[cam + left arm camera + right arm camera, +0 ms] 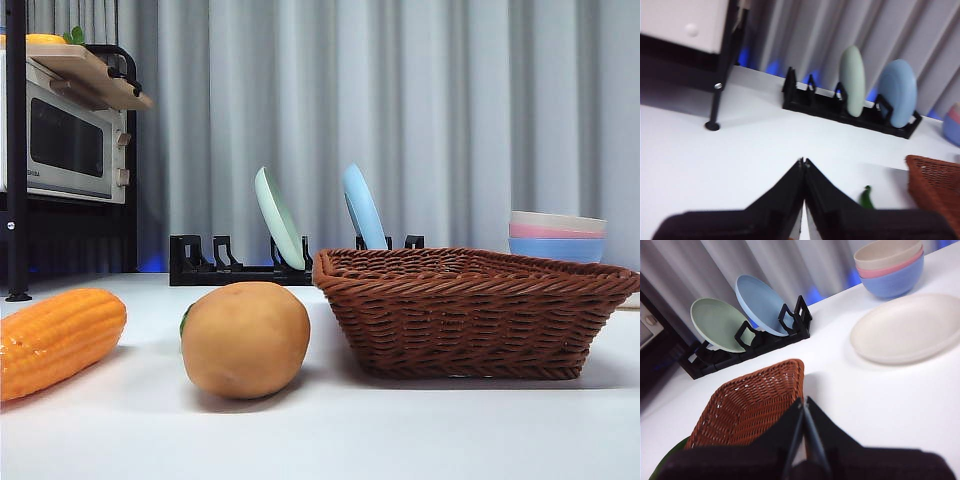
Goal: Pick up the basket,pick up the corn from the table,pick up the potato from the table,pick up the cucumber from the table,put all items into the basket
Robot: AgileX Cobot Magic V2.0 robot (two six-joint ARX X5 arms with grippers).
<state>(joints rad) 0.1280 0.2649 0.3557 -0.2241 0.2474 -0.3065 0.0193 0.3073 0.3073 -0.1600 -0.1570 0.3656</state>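
- We see the left gripper (pixel 804 162) with its two black jaws pressed together at the tips, clenched on nothing, above the bare white table (pixel 740 155)
- Just past those jaws and off to one side, a bright green tip of the cucumber (pixel 867 197) pokes out beside the reddish-brown basket (pixel 935 185)
- Farther beyond the left jaws stands the black dish rack (pixel 850 107) holding a green plate (pixel 852 80) and a blue plate (pixel 897 92)
- Our right gripper (pixel 804 402) is likewise clenched, tips meeting, holding nothing, and it hangs short of the basket (pixel 752 405)
- Beyond the right jaws lie a white plate (pixel 910 327) and stacked bowls (pixel 890 265)
- In the front view neither gripper shows; the corn (pixel 55 340) lies at the left edge, the potato (pixel 245 338) sits between it and the basket (pixel 470 315), all three apart on the table (pixel 320 430)
- The basket's inside is hidden from this low angle
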